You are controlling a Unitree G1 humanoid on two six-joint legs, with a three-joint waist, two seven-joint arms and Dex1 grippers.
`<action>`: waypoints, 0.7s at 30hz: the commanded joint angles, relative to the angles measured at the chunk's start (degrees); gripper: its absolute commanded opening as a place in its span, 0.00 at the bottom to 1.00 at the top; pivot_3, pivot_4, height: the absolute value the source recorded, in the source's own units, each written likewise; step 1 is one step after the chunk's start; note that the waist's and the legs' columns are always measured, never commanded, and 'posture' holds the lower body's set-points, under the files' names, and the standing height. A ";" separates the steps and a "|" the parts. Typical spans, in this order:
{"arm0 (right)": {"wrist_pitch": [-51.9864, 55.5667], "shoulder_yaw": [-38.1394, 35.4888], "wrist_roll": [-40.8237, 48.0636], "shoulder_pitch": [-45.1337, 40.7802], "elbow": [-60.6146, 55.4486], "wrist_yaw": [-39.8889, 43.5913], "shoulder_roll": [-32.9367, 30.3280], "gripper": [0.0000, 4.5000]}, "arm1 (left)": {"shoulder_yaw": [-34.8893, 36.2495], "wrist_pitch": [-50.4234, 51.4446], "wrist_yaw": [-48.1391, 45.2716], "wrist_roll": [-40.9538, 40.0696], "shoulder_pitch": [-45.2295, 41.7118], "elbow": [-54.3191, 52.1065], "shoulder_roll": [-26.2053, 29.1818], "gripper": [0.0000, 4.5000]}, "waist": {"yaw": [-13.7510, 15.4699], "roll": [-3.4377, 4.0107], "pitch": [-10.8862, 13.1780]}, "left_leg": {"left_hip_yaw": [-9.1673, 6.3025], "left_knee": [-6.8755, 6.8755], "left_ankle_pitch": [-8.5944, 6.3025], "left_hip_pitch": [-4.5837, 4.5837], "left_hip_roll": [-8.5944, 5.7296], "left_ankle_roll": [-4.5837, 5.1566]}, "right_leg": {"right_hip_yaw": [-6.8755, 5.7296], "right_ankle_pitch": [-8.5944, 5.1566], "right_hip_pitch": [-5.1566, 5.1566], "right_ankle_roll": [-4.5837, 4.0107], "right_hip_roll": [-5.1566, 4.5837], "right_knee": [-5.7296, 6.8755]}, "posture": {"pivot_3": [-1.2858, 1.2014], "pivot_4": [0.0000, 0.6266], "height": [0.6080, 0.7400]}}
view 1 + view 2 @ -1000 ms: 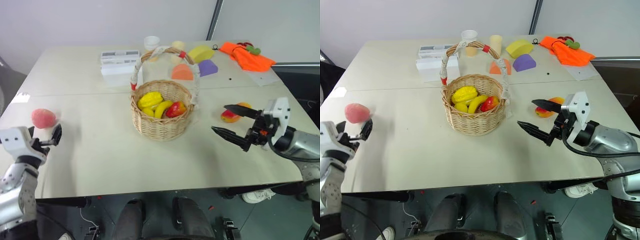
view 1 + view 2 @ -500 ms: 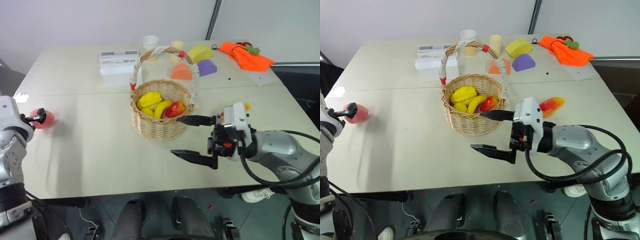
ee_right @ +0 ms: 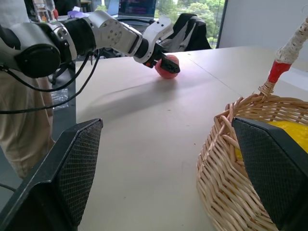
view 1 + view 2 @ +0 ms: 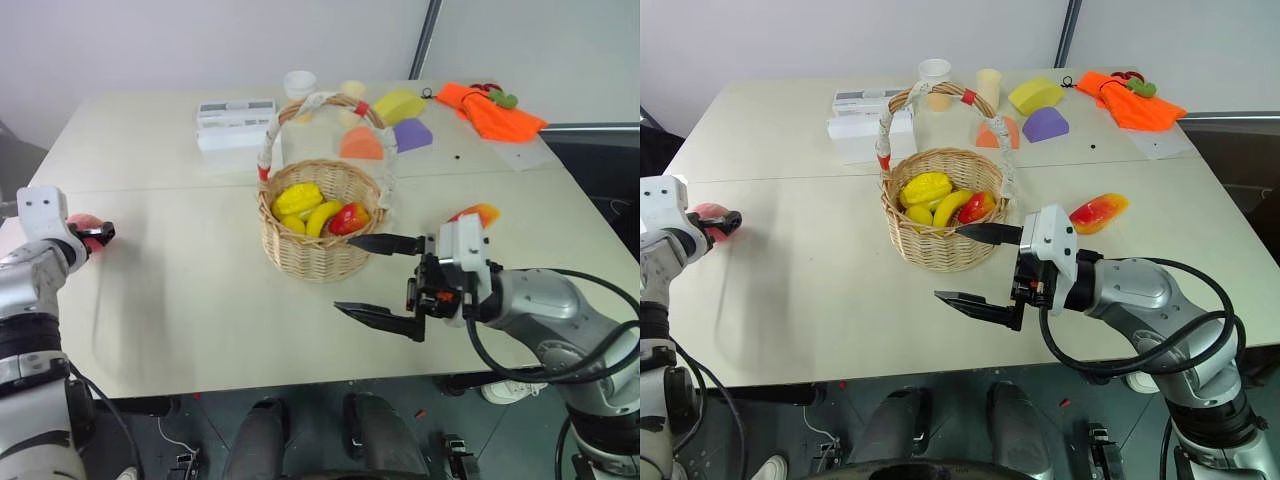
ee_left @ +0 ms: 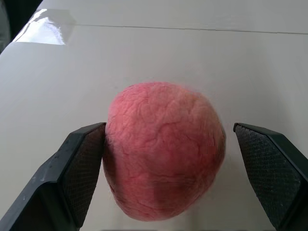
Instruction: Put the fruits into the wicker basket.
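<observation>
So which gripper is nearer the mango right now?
Right. The right gripper hangs open in front of the wicker basket, with the mango on the table just behind its wrist. The left gripper is across the table, fingers around the peach.

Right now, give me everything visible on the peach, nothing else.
The peach is a round pink-red toy fruit with a wrinkled, matte, foam-like skin, whole and undamaged as far as shown. It sits on the pale table near its left edge, well apart from the wicker basket. The left gripper straddles it, jaws on either side: one finger touches its flank, the other stands off with a gap. It is not lifted.
</observation>
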 commanded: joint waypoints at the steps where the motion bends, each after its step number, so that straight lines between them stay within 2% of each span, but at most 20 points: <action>1: -1.15 -0.48 -0.24 -0.24 -1.69 -0.68 0.47 1.00 | 1.40 -2.30 0.30 0.36 -1.69 2.06 0.82 0.71 | 0.08 0.00 0.00 | 0.00 0.00 0.00 0.00 0.00 0.00 | 0.00 0.00 0.00 0.00 -0.01 0.00 | 0.52 0.24 1.00; 2: -1.13 -0.64 -0.27 -0.21 -1.76 -0.81 0.40 1.00 | 1.09 -3.26 -0.03 0.60 -1.43 1.43 0.90 0.63 | 0.08 0.00 0.00 | 0.00 0.00 0.00 0.00 0.00 0.00 | 0.00 0.00 0.00 0.00 -0.02 0.00 | 0.52 0.24 1.00; 3: -1.14 -0.82 -0.31 -0.18 -1.80 -0.87 0.28 1.00 | 0.89 -4.40 -0.39 0.73 -1.07 0.37 0.91 0.60 | 0.08 -0.01 0.00 | 0.00 0.00 0.00 0.00 0.00 0.00 | 0.00 0.00 0.00 0.00 -0.04 0.00 | 0.52 0.24 1.00; 7: -1.48 -2.89 -0.42 0.25 -1.15 -0.57 -0.86 1.00 | 3.94 -8.04 -7.47 -6.24 2.96 -14.76 -1.59 0.60 | 0.18 -0.02 -0.01 | -0.01 0.00 0.00 -0.11 0.01 -0.01 | 0.02 -0.01 -0.07 -0.03 -0.18 -0.02 | 0.52 0.24 1.00; 11: -2.18 -8.91 -0.20 0.75 3.82 1.49 -3.64 1.00 | 1.52 0.32 -22.31 -23.30 11.89 -44.40 -2.21 0.60 | 0.27 -0.03 -0.01 | -0.05 0.11 0.10 -0.72 -0.04 -0.18 | 0.04 -0.03 -0.56 -0.14 -0.42 -0.02 | 0.52 0.24 1.00; 14: -2.95 -11.89 -0.89 0.87 7.71 2.74 -5.27 1.00 | -2.72 6.35 -23.83 -29.00 11.77 -54.14 -1.78 0.60 | 0.35 -0.01 -0.01 | 0.12 0.12 0.16 -0.81 -0.15 -0.28 | -0.01 -0.06 -0.59 -0.18 -0.73 -0.03 | 0.52 0.24 1.00; 21: -3.90 -13.33 -2.85 0.72 10.38 2.53 -5.88 1.00 | -22.69 8.07 -19.19 -17.41 -2.59 -53.68 -5.73 0.60 | 0.29 0.00 -0.01 | 0.41 0.32 0.18 -0.75 -0.23 -0.23 | -0.08 0.00 -0.41 -0.03 -0.21 0.01 | 0.52 0.24 1.00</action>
